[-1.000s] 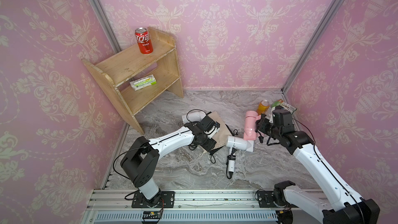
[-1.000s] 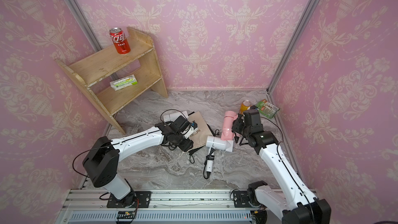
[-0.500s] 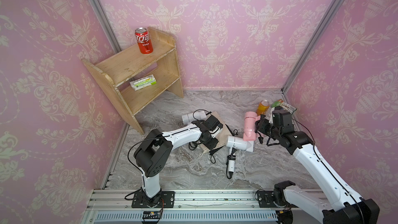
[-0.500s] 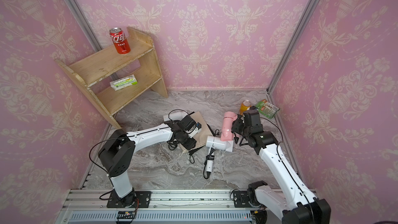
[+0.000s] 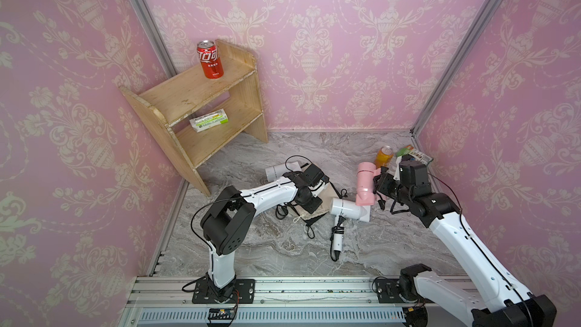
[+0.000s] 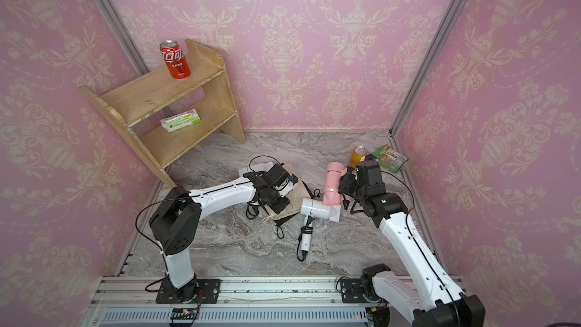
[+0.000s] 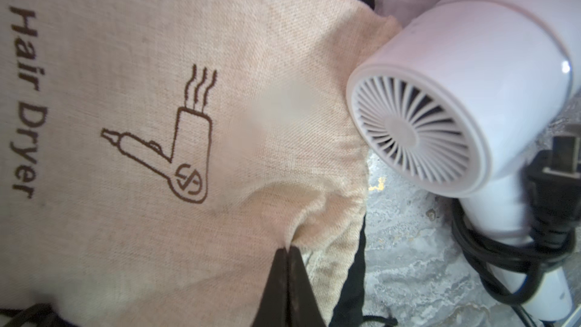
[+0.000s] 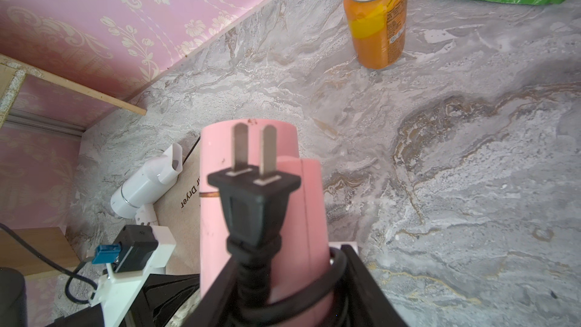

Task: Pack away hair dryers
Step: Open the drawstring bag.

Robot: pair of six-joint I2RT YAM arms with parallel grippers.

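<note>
In a top view: the pink dryer (image 5: 364,180) hangs just beside the beige pouch (image 5: 323,199), on the right arm's side. Its long axis runs alongside the pouch, nozzle end near the white dryer (image 5: 347,209). Right pincer (image 5: 379,180) is part-open, clamped on it. Left pincer (image 5: 312,206) is on the pouch.

Left wrist: left pincer (image 7: 287,253) is closed tight, pinching the beige pouch (image 7: 157,89) at its mouth hem. The white dryer (image 7: 456,89) has its grille against that mouth.

Right wrist: right pincer (image 8: 289,287) grips the pink dryer (image 8: 220,202) by the handle, cord (image 8: 254,215) included. The beige pouch (image 8: 185,202) lies beyond. Likely next: lift the mouth open.

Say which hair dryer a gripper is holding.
The pink hair dryer, gripped by the right gripper; the two white hair dryers lie loose on the table.
</note>
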